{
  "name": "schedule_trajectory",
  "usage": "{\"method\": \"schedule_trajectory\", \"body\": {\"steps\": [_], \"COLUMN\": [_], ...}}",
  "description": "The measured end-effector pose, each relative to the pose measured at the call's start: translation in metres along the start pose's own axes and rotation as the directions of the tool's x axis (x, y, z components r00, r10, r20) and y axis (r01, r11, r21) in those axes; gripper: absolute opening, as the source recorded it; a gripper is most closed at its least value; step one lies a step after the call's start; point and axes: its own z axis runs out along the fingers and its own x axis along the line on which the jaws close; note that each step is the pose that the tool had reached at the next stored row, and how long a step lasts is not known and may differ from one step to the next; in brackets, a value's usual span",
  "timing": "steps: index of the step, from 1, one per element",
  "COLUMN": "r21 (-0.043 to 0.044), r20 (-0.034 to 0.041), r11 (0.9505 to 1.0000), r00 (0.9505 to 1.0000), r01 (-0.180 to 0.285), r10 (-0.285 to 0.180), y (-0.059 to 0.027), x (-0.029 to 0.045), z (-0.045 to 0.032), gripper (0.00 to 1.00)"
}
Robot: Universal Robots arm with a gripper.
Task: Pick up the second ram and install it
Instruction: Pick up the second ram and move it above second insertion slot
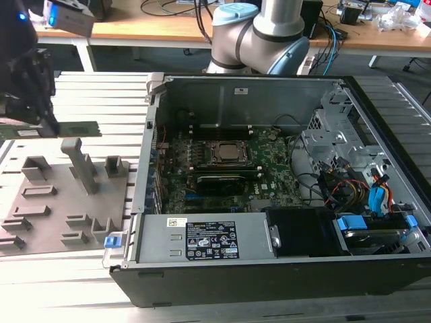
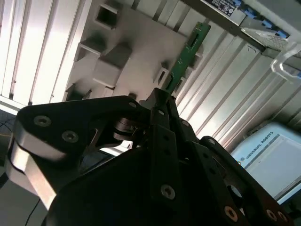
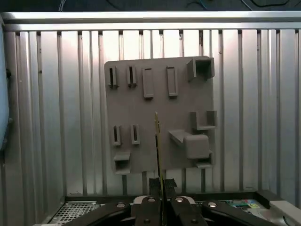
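Gripper [image 1: 47, 120], black and two-fingered, is being shown at the exterior view's left, clamped on the second ram [image 1: 79, 128], a long, narrow, flat green circuit-board stick. In the first wrist view the stick [image 3: 157, 136] is being seen edge-on, with the gripper [image 3: 162, 184] pinching it across its flat faces. In the second wrist view the green board [image 2: 187, 54] is being seen running out beyond the gripper [image 2: 161, 96].

The stick is being held roughly level above the grey moulded fixture plate [image 1: 40, 202], apart from its raised holders. The plate is lying on the ribbed aluminium table [image 1: 101, 94], beside the open black computer case [image 1: 236, 108] with its large green motherboard [image 1: 276, 168].

The pick-up seems to be done, and the step in hand is judged to be the carry. Done well, the stick is being kept level and square in the jaws, since any tilt would probably be carried over to the seating. It is also being kept high enough to pass the tall grey holders and the case wall, and moved smoothly, as a jolt could let it slip in the grip.
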Motion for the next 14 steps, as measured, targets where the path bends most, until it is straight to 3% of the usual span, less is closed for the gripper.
{"method": "schedule_trajectory", "body": {"steps": [2,4,9,14], "r21": [-0.0002,-0.0002,-0.0006,-0.0008], "r20": [0.0001,0.0001,-0.0001,-0.0001], "r11": [1.0,1.0,1.0,1.0], "r00": [1.0,1.0,1.0,1.0], "r01": [0.0,0.0,0.0,0.0], "r10": [0.0,0.0,0.0,0.0], "y": [-0.0339,-0.0417,-0.0735,-0.0931], "x": [-0.0007,-0.0009,-0.0015,-0.0019], "z": [0.0004,0.0005,0.0007,0.0009], "gripper": [0.14,0.14,0.14,0.14]}}
